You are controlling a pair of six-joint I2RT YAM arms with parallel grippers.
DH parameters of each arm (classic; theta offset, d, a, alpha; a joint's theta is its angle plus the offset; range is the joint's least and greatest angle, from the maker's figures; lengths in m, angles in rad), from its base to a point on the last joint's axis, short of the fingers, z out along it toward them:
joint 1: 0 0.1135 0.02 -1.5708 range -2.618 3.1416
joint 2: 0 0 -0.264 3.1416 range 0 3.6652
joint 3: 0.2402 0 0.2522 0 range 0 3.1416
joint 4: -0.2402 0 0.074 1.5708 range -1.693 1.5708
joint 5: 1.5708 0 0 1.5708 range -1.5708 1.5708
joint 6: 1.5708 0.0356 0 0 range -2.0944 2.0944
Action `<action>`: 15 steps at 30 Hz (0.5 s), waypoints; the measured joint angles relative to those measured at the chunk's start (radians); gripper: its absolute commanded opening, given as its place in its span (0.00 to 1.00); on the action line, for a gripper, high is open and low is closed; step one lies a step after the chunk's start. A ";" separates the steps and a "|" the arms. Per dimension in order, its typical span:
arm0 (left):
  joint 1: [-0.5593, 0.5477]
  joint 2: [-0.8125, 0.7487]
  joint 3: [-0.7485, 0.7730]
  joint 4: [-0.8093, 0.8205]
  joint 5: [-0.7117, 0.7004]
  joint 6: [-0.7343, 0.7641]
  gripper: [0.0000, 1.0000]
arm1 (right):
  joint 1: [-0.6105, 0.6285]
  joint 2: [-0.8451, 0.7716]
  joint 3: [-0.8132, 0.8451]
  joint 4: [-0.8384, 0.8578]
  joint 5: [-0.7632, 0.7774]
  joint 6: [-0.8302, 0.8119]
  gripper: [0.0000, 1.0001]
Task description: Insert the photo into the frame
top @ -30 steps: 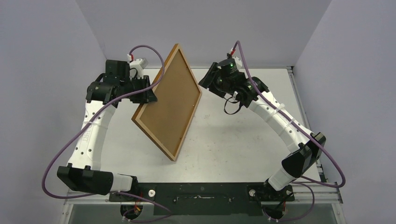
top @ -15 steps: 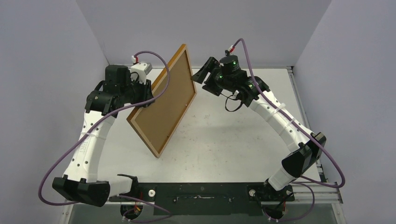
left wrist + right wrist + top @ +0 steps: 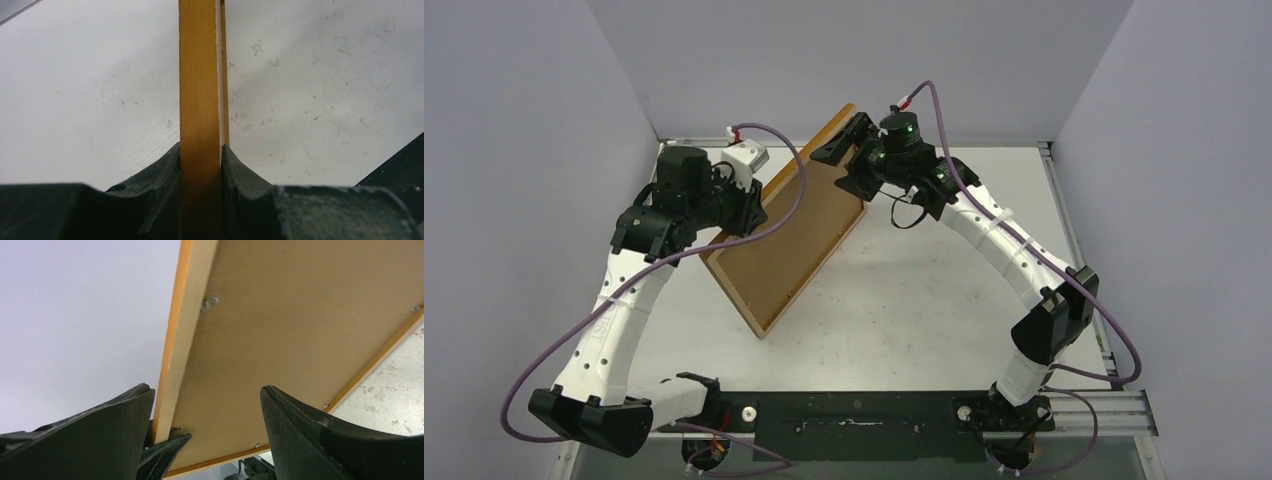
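The right claw (image 3: 205,388) has swung up to the top corner of the frame (image 3: 184,320), spread astride its edge; the left claw (image 3: 200,165) pinches the left edge, holding it tilted, centre-left. Backing (image 3: 300,330) is on (photo unseen), insertion unconfirmed.

The frame (image 3: 199,100) is smooth wood, backing (image 3: 300,340) matt fibreboard.

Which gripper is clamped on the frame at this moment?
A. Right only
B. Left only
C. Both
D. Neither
B. The left wrist view shows the left gripper with both fingers pressed against the wooden rail of the frame. The right gripper only straddles the frame's edge, its jaws wide apart.
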 measured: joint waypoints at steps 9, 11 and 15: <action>-0.186 -0.004 -0.022 0.070 -0.058 0.144 0.00 | 0.030 0.069 0.143 -0.183 0.047 0.003 0.86; -0.229 -0.003 -0.026 0.082 -0.080 0.176 0.00 | 0.038 0.069 0.171 -0.235 0.071 0.003 0.86; -0.288 0.005 -0.032 0.117 -0.137 0.232 0.00 | 0.044 0.069 0.195 -0.322 0.103 0.005 0.84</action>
